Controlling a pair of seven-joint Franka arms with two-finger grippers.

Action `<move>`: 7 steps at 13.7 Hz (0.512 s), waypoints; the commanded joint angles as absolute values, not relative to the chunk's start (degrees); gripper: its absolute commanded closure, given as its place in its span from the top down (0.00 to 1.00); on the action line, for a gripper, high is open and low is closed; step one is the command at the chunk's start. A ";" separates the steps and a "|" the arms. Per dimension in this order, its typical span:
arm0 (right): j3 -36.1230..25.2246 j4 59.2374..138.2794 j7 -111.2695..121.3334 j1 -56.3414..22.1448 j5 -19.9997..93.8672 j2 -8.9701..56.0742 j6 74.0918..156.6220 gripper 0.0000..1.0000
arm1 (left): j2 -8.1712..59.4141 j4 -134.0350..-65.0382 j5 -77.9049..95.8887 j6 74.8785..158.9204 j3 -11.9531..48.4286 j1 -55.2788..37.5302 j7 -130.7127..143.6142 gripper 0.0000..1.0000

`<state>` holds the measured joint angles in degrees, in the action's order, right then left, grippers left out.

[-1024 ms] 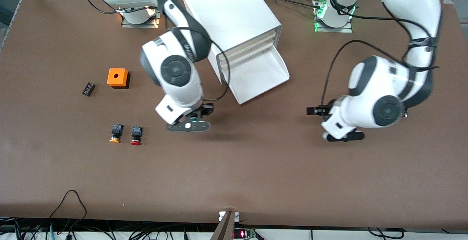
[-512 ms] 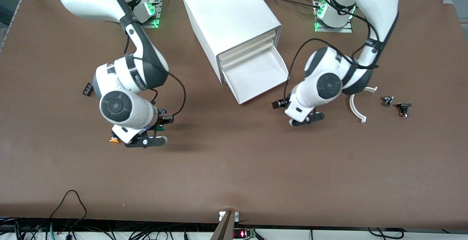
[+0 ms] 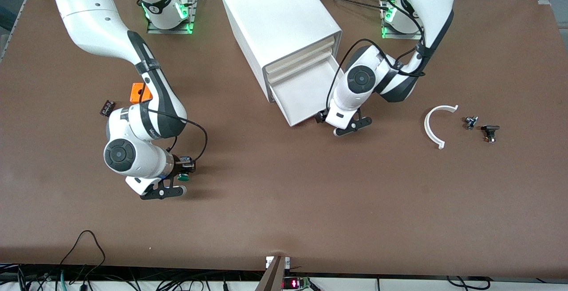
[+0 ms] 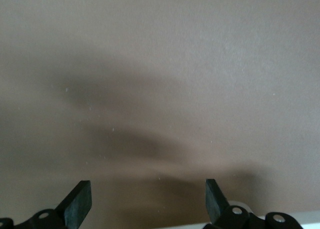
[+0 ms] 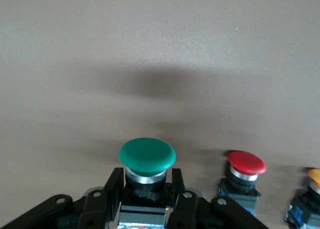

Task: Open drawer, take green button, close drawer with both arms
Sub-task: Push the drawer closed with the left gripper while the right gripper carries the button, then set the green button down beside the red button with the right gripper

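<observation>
The bottom drawer (image 3: pixel 306 93) stands pulled out of the white cabinet (image 3: pixel 279 16) and looks empty. My right gripper (image 3: pixel 181 170) is shut on the black body of the green-capped button (image 3: pixel 182 177), low over the table toward the right arm's end. In the right wrist view my right gripper (image 5: pixel 146 183) clamps the green-capped button (image 5: pixel 147 153), with the red-capped button (image 5: pixel 246 163) and the orange-capped one (image 5: pixel 314 176) beside it. My left gripper (image 3: pixel 320 117) is open and empty beside the drawer's front corner. In the left wrist view my left gripper (image 4: pixel 147 201) is over bare table.
An orange box (image 3: pixel 135 92) and a small black part (image 3: pixel 107 108) lie toward the right arm's end. A white curved piece (image 3: pixel 432 124) and two small parts (image 3: pixel 470 122) (image 3: pixel 490 131) lie toward the left arm's end.
My right gripper carried the green button away from the drawer to beside the red and orange buttons. My left gripper moved in to the open drawer's front corner.
</observation>
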<state>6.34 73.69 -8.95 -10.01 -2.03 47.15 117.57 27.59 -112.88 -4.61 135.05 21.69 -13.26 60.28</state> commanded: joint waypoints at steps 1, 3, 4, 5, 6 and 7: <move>7.12 74.62 -7.91 -8.27 -1.50 46.05 118.04 0.00 | 25.93 -114.78 -6.15 135.35 21.97 -14.06 62.84 1.00; 7.12 75.05 -8.00 -7.91 -1.14 47.10 119.17 0.00 | 26.37 -115.31 -5.19 135.09 24.07 -13.71 62.84 1.00; 7.12 75.15 -8.17 -8.00 -1.14 48.59 121.88 0.00 | 26.45 -115.83 -5.10 135.00 24.95 -13.62 62.93 1.00; 7.12 75.15 -8.26 -8.00 -1.14 50.17 124.34 0.00 | 26.46 -116.10 -5.10 134.56 25.92 -13.71 62.93 1.00; 7.12 75.32 -8.70 -8.00 -1.14 50.88 125.50 0.00 | 26.89 -116.19 -4.92 134.04 26.97 -13.62 62.93 1.00; 7.12 75.41 -9.05 -8.09 -1.06 50.98 125.59 0.00 | 27.07 -116.19 -3.62 133.34 28.03 -13.45 63.02 1.00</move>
<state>6.38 75.09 -8.97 -8.57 -2.00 49.86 123.55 27.60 -115.15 -4.50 134.65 26.00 -13.84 61.95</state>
